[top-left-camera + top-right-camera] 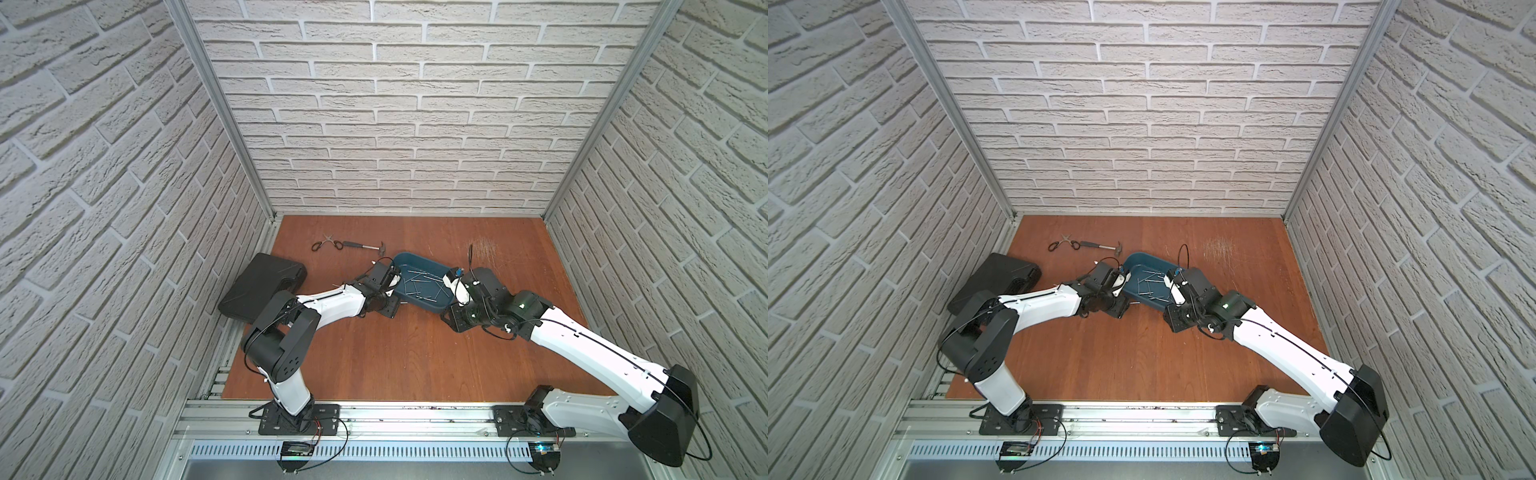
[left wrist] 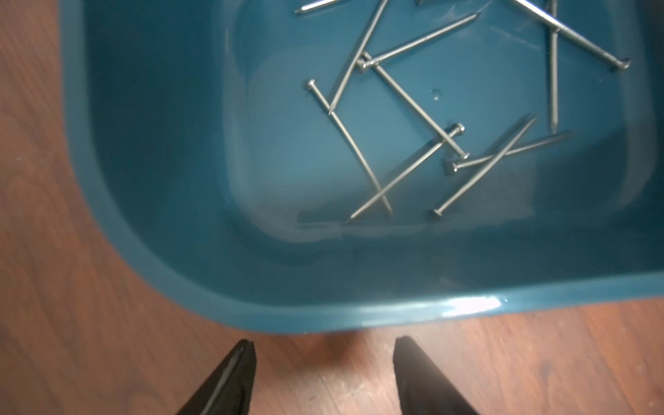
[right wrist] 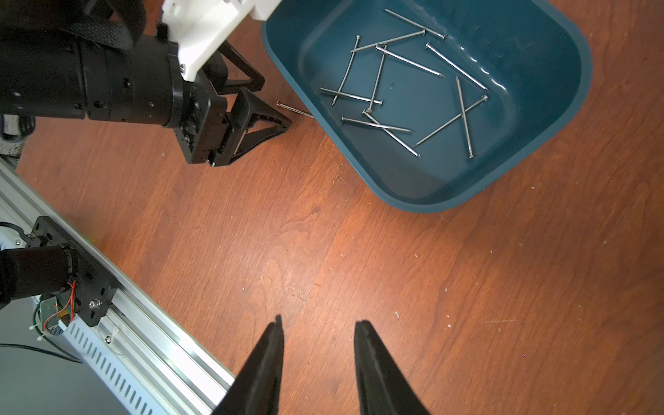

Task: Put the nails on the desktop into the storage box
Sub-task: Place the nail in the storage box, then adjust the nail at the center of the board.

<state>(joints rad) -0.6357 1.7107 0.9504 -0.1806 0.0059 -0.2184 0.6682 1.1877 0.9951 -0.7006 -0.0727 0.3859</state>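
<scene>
Nearly done: we see most nails (image 3: 409,61) lying crossed inside the storage box (image 3: 424,206), while one stray nail (image 3: 295,110) lies on the desk (image 3: 323,251) just beside its outer wall. Our left pincer (image 2: 323,359) and right pincer (image 3: 319,330) both hang spread and empty, the left nearest the straggler.

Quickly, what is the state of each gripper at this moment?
Left gripper: open, holding nothing.
Right gripper: open, holding nothing.
</scene>
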